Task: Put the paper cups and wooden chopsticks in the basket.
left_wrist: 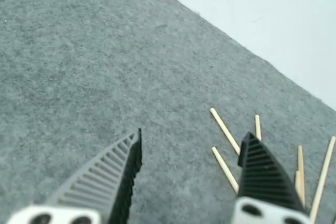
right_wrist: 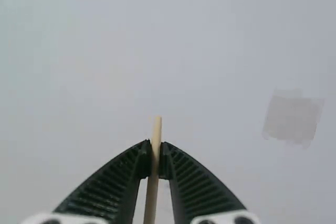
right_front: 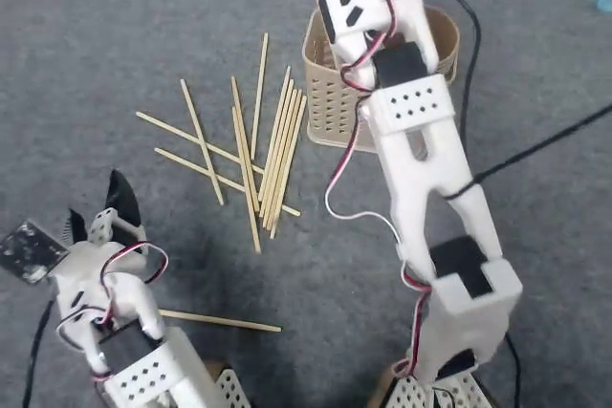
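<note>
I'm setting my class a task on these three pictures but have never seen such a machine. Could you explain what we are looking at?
Two small robot arms stand side by side on a grey mat. One picture looks down from above; the other two come from cameras on each arm's wrist. Loose chopsticks lie on the mat beside a basket. The left gripper is open and empty. The right gripper is shut on one chopstick.

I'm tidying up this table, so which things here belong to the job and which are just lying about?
Job: basket; loose chopsticks; lone chopstick nearer the arms; held chopstick in the right gripper.
Lying about: grey mat; black cable.
</note>
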`<state>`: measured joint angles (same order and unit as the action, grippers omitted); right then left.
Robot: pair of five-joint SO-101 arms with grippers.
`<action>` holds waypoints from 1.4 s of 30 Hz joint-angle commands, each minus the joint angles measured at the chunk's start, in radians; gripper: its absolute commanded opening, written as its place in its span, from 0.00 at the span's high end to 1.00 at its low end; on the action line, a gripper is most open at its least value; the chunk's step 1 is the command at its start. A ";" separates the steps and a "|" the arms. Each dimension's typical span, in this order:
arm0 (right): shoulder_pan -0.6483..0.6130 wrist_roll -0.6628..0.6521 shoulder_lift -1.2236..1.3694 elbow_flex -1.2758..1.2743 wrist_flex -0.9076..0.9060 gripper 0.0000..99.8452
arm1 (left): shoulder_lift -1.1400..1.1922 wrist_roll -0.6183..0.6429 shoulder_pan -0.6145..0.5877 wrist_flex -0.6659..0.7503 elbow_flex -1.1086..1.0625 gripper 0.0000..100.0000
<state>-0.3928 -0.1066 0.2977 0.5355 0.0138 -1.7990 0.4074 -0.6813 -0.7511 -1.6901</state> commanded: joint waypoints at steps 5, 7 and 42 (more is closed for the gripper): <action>0.033 0.011 0.048 0.068 -0.008 0.99 | -0.017 0.003 0.009 -0.006 0.005 0.71; 0.041 0.011 0.047 0.054 -0.016 0.99 | -0.017 0.003 0.009 -0.006 0.005 0.71; -0.048 0.121 -0.542 -1.099 0.163 0.99 | -0.015 0.003 0.011 -0.008 0.005 0.71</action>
<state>-0.4235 0.0100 -0.1765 -0.5738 0.1657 -1.7990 0.4074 -0.6813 -0.7511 -1.6901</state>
